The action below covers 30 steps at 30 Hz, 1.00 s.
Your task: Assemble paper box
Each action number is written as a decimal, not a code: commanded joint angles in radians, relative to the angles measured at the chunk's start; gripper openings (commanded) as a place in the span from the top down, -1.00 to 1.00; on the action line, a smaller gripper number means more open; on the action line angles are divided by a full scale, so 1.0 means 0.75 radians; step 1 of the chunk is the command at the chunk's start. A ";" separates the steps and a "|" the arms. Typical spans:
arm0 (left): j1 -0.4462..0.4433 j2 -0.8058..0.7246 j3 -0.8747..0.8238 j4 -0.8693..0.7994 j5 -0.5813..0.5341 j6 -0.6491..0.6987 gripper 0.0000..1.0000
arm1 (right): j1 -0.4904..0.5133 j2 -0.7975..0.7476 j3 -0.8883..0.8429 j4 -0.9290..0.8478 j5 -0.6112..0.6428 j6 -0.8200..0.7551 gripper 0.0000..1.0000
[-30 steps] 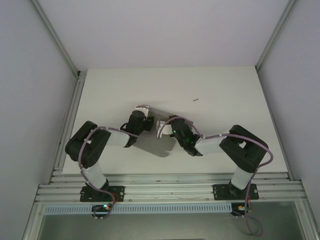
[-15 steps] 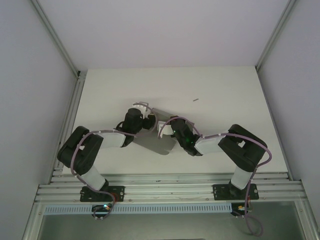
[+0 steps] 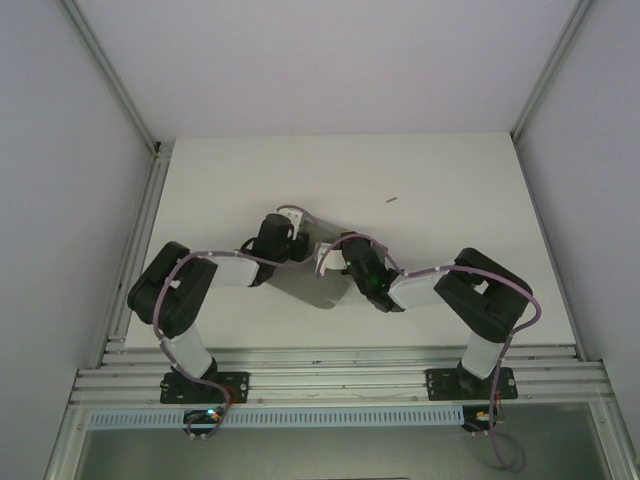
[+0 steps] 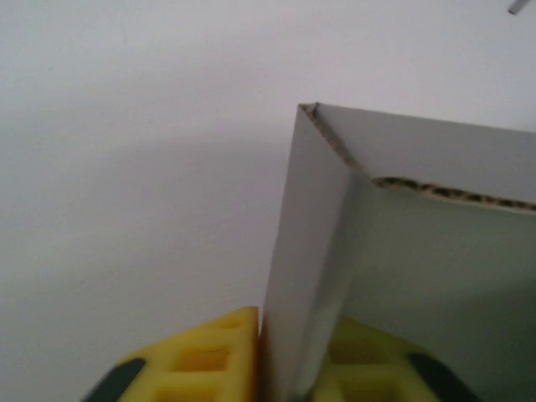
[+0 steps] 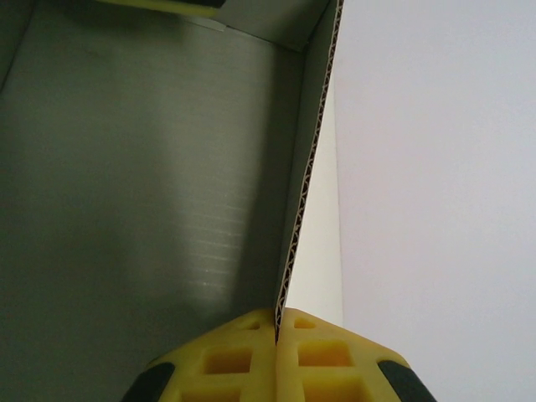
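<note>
Between the yellow pads (image 4: 209,364) of the left gripper (image 4: 280,368) an upright wall of the paper box (image 4: 402,268) stands, with the jaws closing on the card just beside a folded corner. One pad is seen outside the wall and the other inside it. In the right wrist view the right gripper (image 5: 278,335) is clamped on the box (image 5: 151,184). Its two yellow pads (image 5: 226,364) are pressed together on a side wall whose corrugated cut edge runs upward from the grip. The grey ribbed inside of the box is spread out to the left of that wall, and a far wall is raised at the top of the view. A sliver of yellow (image 5: 159,4) is seen at that far wall; it belongs to the left gripper.

From above, the left gripper (image 3: 290,218) and the right gripper (image 3: 325,258) are brought near each other at the middle of the table (image 3: 450,180). The box (image 3: 315,290) is seen between them as a grey shape, partly hidden under both wrists, so whether its base is touching the white tabletop cannot be told. A small dark sliver (image 3: 392,200) is lying on the table beyond the right gripper, apart from the box. Both arm bases are bolted to the aluminium rail (image 3: 340,362) at the near edge.
</note>
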 commanded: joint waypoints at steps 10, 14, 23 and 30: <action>-0.047 -0.223 -0.091 0.083 -0.316 0.000 1.00 | -0.002 -0.365 0.044 -0.263 -0.022 0.382 -0.32; -0.073 -0.368 -0.143 0.067 -0.384 0.012 1.00 | -0.033 -0.704 0.040 -0.499 -0.190 0.659 -0.99; -0.117 -0.624 -0.238 0.063 -0.393 0.036 1.00 | -0.324 -0.953 0.290 -1.082 -0.474 1.243 -0.99; -0.131 -0.687 -0.230 0.006 -0.416 0.024 1.00 | -0.327 -0.771 0.373 -1.166 -0.551 1.319 -0.99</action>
